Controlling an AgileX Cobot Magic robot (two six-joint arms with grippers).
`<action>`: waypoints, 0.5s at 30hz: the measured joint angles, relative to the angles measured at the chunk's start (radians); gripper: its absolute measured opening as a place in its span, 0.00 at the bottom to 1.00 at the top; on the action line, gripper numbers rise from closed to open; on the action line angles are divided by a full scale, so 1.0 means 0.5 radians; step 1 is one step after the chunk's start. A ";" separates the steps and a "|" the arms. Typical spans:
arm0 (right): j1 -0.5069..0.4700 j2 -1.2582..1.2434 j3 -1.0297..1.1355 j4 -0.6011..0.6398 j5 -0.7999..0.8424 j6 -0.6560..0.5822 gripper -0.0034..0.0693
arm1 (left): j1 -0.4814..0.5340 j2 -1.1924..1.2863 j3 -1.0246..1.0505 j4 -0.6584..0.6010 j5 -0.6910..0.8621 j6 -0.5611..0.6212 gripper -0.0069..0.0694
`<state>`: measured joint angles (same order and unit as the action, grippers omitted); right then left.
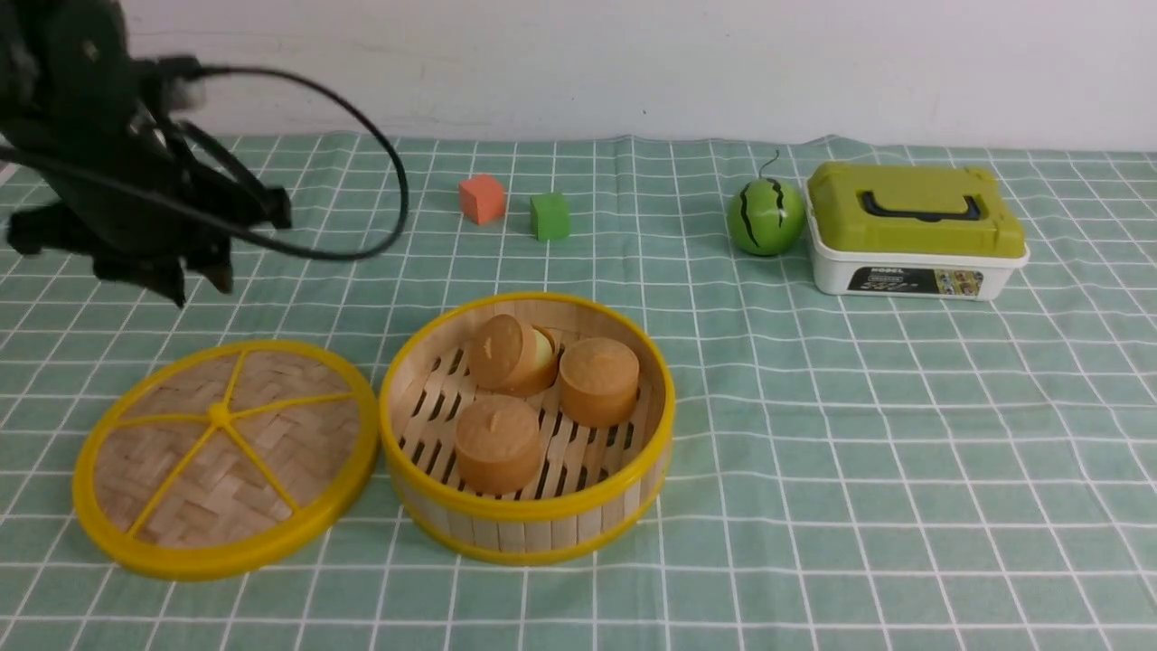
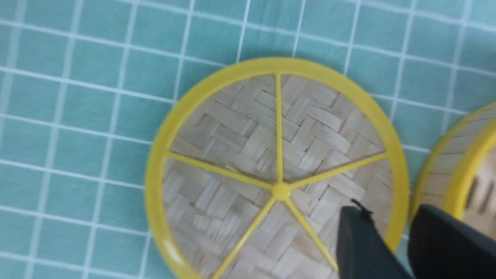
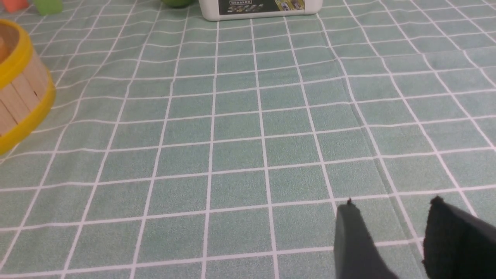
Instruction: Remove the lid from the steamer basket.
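Your bamboo steamer lid is off, flat on the grid tablecloth, just L of the steamer basket. Basket's open, w/ 3 brown-topped buns on its slats. Your L gripper is above the table, behind the lid in the front view, jaws apart, nothing held. R gripper: jaws apart too, empty, seen in its wrist cam only. Farther back you've got the orange block, green block, mini watermelon & white box w/ olive-green top.
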<state>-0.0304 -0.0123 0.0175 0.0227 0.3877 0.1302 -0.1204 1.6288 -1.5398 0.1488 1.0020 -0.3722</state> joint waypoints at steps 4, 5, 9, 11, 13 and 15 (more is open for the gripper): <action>0.000 0.000 0.000 0.000 0.000 0.000 0.38 | 0.000 -0.231 -0.014 -0.003 0.181 0.050 0.16; 0.000 0.000 0.000 0.000 0.000 0.000 0.38 | 0.000 -0.360 -0.014 -0.022 0.271 0.069 0.08; 0.000 0.000 0.000 0.000 0.000 0.000 0.38 | 0.000 -0.630 0.036 -0.144 0.425 0.182 0.07; 0.000 0.000 0.000 0.000 0.000 0.000 0.38 | 0.000 -0.865 0.193 -0.336 0.428 0.311 0.07; 0.000 0.000 0.000 0.000 0.000 0.000 0.38 | 0.000 -1.098 0.416 -0.515 0.360 0.421 0.07; 0.000 0.000 0.000 0.000 0.000 0.000 0.38 | 0.000 -1.293 0.641 -0.698 0.232 0.536 0.07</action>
<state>-0.0304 -0.0123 0.0175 0.0227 0.3877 0.1302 -0.1204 0.9821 -1.2194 -0.2000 1.1178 -0.1044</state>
